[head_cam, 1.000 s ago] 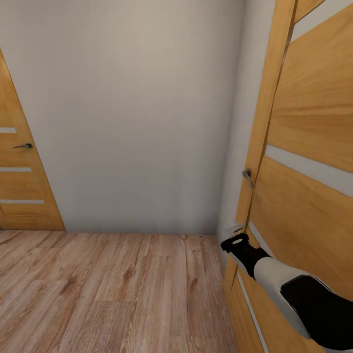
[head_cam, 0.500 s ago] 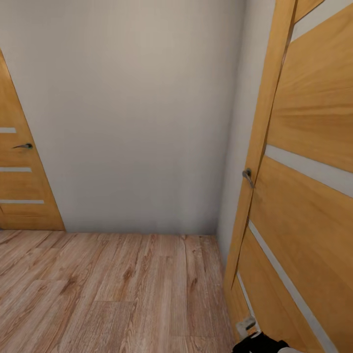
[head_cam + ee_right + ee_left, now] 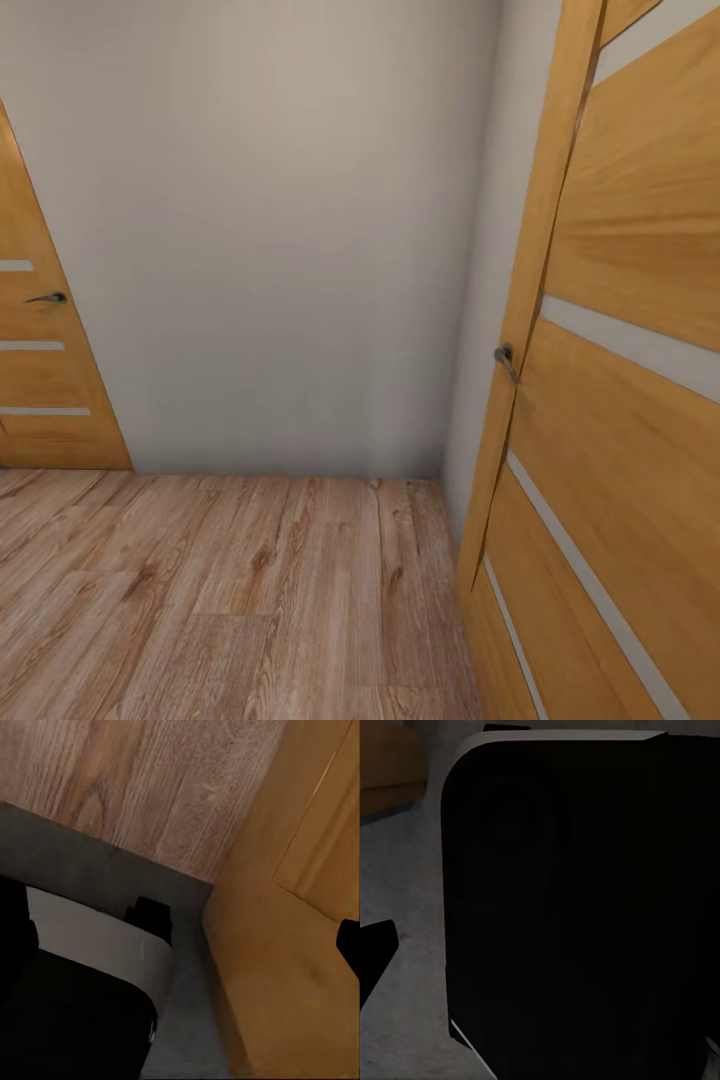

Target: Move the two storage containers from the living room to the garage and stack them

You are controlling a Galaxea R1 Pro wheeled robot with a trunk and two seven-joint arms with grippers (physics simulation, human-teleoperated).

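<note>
- Surface: light wood plank floor runs ahead of me to the foot of a plain grey-white wall. The planks are clean.
- Room: an orange-brown wooden door with pale horizontal strips stands close on my right, its grey metal lever handle at the far edge. A second orange-brown wooden door sits at the far left, with a small dark lever handle.
- Right wrist view: wood planks, the orange-brown door panel, a grey strip of floor or threshold, and dark and white parts of my own body.
- Left wrist view: a large dark rounded housing of my own body, close to the lens, over dim grey speckled ground.
- Containers: the two orange-red boxes appear nowhere in these views; I cannot say where they are.
- Jaws: I cannot tell whether either pair is released or clenched.
</note>
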